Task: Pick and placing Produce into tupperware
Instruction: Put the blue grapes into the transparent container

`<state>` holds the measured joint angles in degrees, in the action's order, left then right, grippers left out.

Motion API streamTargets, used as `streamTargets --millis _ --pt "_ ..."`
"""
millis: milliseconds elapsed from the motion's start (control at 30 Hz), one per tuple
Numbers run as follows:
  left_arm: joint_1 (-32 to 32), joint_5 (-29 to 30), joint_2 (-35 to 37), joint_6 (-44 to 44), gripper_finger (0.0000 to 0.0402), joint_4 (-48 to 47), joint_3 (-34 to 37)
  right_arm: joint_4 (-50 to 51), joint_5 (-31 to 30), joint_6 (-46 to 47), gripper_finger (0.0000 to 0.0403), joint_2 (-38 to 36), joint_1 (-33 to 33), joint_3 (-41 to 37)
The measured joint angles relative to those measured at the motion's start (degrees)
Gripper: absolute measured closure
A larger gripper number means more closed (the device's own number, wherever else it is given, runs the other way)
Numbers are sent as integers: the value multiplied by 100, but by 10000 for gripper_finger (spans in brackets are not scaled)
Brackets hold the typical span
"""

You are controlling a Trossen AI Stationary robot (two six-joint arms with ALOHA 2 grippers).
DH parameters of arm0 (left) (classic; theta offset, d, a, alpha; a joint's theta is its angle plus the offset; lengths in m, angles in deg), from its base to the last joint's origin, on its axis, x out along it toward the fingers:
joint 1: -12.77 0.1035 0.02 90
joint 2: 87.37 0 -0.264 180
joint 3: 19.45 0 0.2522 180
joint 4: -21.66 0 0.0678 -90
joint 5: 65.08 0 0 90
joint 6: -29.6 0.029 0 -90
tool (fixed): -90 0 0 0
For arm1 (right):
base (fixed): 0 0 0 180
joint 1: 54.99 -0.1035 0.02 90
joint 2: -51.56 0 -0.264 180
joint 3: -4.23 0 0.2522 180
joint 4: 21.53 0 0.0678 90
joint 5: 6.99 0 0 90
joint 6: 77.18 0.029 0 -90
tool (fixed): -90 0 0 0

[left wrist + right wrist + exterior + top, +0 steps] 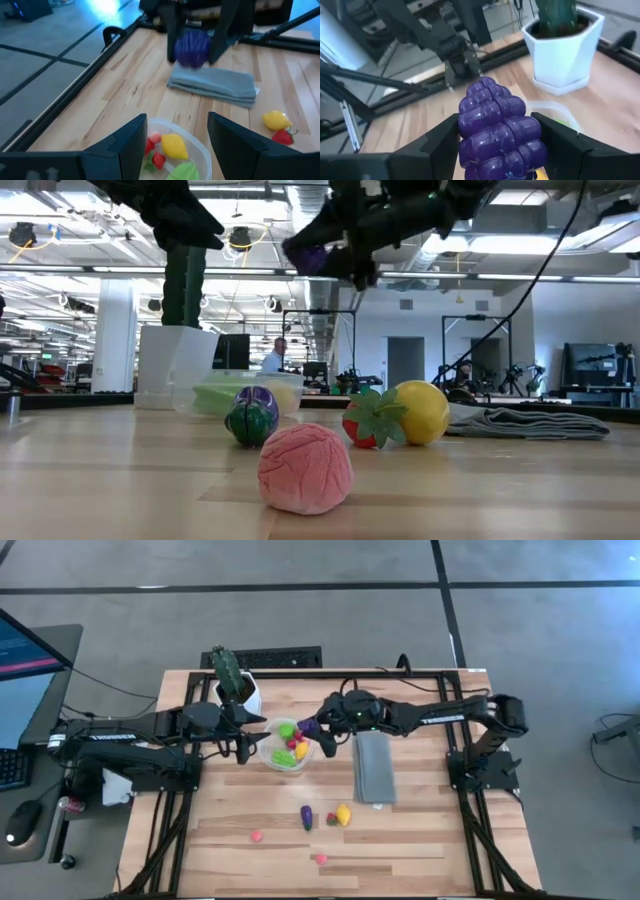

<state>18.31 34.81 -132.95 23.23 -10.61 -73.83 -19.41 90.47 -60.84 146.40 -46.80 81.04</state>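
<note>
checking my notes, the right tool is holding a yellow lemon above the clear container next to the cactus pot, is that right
Not quite. The right tool holds purple grapes, not a yellow lemon; the right wrist view shows them between its fingers. The lemon lies on the table. The rest stands: it is above the clear container, next to the cactus pot.

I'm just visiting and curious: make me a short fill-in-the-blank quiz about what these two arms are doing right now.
1. The right tool holds a bunch of toy grapes coloured ____.
2. The left tool hovers at the rim of the clear ____, holding nothing.
3. The cactus stands in a pot coloured ____.
4. Beside the strawberry on the table lies a yellow ____.

Missing words: purple; tupperware; white; lemon
</note>
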Motion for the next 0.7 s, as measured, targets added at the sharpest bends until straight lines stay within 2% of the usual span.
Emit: streamTargets --millis 300,567,700 --pt "0 -2 16 2 202 237 0 -691 17 313 147 1110 -18 179" --pt "0 -2 241 -4 202 367 0 -647 17 318 147 2078 -15 1061" --pt "0 0 470 -7 202 370 0 -268 18 292 147 2471 18 1555"
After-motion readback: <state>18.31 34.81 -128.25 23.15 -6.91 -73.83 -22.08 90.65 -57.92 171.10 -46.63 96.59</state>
